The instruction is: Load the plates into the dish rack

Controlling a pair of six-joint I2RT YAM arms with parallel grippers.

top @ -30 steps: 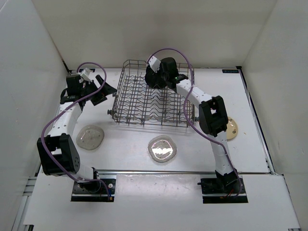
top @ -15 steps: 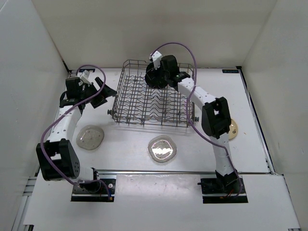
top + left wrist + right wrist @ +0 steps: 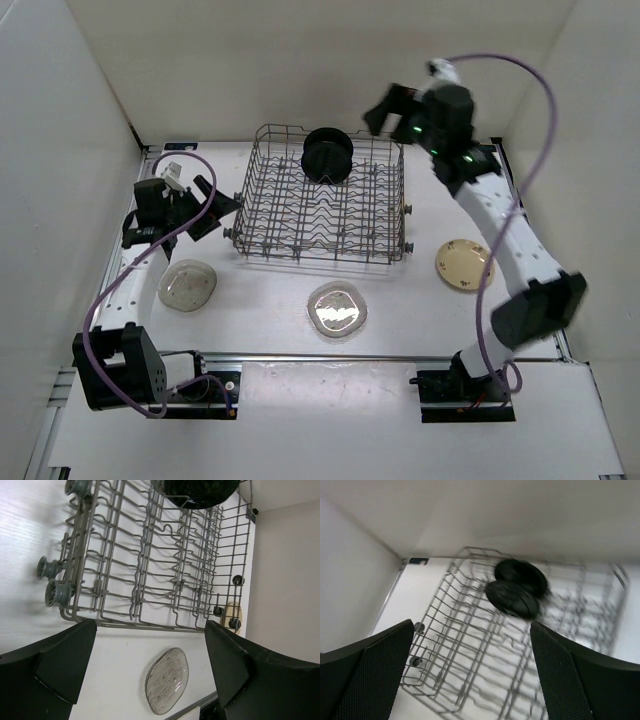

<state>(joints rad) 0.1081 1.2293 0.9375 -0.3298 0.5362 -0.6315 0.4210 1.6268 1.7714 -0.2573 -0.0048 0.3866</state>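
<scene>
The right gripper (image 3: pixel 385 108) is spread wide and empty; below it, two black plates (image 3: pixel 328 153) are stood upright in the dish rack (image 3: pixel 318 258). The left gripper (image 3: pixel 215 200) is likewise opened, nothing grasped, and a clear plate (image 3: pixel 187 284) is seen on the table just beneath it

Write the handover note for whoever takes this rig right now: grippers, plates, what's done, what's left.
Left gripper: open, empty, held well above the table at the left side of the dish rack.
Right gripper: open, empty, raised high near the rack's far right corner.
Done: two black plates stand on edge in the far part of the rack.
Left: three plates lie flat on the table. One clear plate is in front of the rack to the left, a second clear plate is in front of its middle, and the cream plate is to the right of the rack.
</scene>
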